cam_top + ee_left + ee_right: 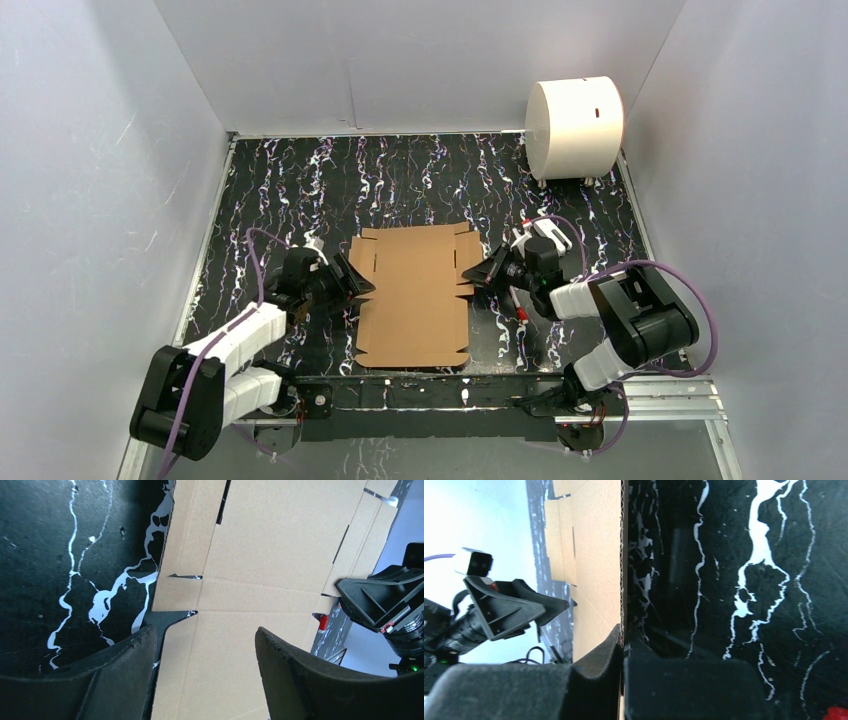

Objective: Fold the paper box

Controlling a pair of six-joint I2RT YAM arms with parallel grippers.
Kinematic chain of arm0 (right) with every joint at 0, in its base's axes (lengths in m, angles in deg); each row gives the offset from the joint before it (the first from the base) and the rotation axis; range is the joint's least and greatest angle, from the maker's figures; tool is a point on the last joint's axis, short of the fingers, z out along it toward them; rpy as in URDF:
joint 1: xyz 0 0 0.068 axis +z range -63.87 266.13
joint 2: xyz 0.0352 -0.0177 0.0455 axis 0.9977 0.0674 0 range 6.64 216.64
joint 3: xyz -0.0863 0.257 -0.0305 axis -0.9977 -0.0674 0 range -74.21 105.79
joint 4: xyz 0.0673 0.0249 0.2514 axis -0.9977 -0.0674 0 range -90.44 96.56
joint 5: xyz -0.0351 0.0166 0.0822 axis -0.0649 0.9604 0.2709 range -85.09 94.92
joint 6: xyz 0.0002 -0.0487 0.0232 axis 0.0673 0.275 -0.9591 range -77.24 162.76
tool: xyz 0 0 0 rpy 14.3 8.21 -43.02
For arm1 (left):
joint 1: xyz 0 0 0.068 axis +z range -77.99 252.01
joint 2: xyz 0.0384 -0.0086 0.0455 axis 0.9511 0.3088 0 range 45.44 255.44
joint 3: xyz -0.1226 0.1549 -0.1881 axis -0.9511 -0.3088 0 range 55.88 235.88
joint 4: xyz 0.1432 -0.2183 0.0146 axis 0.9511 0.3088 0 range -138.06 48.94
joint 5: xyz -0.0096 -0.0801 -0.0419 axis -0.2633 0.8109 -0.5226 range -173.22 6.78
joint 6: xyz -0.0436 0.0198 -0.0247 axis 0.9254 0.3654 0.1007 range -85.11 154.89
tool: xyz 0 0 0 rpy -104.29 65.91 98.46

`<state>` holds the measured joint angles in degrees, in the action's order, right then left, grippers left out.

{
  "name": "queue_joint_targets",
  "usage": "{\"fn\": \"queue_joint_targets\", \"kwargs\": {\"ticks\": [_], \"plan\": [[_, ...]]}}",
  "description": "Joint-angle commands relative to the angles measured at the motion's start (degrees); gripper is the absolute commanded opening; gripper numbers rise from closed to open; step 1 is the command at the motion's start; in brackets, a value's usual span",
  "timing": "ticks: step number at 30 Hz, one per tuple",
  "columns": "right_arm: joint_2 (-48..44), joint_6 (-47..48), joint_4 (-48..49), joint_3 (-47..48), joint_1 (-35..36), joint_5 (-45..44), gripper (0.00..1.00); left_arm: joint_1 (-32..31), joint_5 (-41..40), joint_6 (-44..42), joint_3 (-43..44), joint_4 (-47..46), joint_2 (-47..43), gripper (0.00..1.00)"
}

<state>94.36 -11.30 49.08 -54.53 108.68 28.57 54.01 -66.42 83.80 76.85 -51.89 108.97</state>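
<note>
Pinching paper box (pixel 415 300) edge, right hand (pixel 476 278) (left hand (pixel 360 286) spread)

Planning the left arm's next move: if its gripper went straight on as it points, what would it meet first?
Most likely the flat brown cardboard paper box, whose left edge lies just ahead of the left gripper; whether it would ride over it is unclear.
</note>
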Motion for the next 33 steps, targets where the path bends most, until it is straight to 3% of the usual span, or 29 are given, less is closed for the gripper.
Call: {"fn": "queue_joint_targets", "kwargs": {"ticks": [1, 13, 27, 33], "plan": [[-2.18, -4.45, 6.79, -0.29, -1.02, 4.05, 0.05, 2.53, 2.97, 1.16, -1.48, -0.17, -2.98, 0.69], [-2.56, -10.35, 12.82, -1.16, -3.1, 8.52, 0.0, 7.55, 9.37, 7.15, -6.58, -9.8, -0.9, 0.64], [-2.49, -20.17, 24.35, -2.68, -5.58, 13.07, 0.0, 7.8, 10.09, 10.09, -7.61, -15.5, 1.71, 0.62], [-2.66, -20.1, 23.32, -2.36, -5.67, 13.59, 0.02, 7.81, 10.83, 11.13, -7.34, -18.28, 3.77, 0.6]]}}
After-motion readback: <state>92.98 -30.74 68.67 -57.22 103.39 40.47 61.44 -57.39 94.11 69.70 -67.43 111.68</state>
